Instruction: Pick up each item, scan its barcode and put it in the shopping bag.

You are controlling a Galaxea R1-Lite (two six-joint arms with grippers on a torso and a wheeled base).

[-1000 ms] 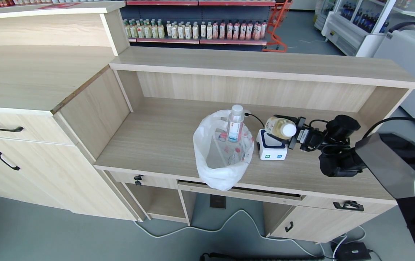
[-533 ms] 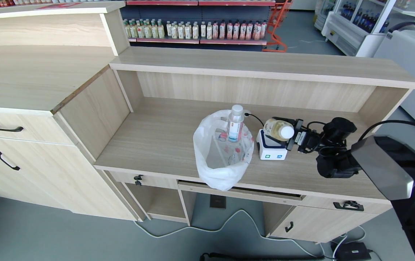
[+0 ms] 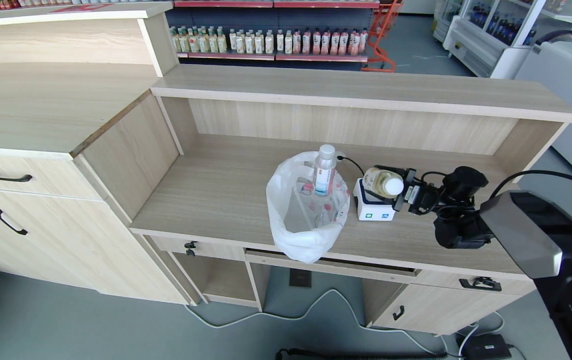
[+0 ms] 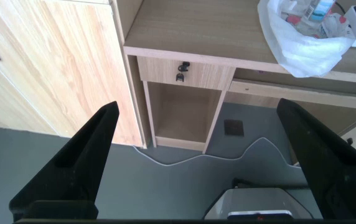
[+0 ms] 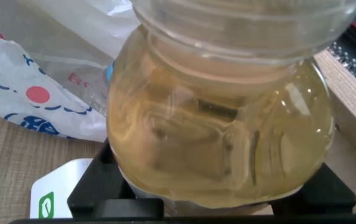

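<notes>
The right gripper (image 3: 389, 183) is clamping a clear plastic bottle of pale yellow drink (image 3: 379, 179), holding it sideways just above the white box-shaped scanner (image 3: 373, 206). Left of the scanner, a white plastic shopping bag (image 3: 291, 222) is holding a clear water bottle (image 3: 324, 172) upright. The left gripper (image 4: 198, 111) is hanging well away, fingers spread.

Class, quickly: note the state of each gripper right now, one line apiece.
Left gripper: open, holding nothing.
Right gripper: shut on the yellow drink bottle, held over the scanner.
</notes>
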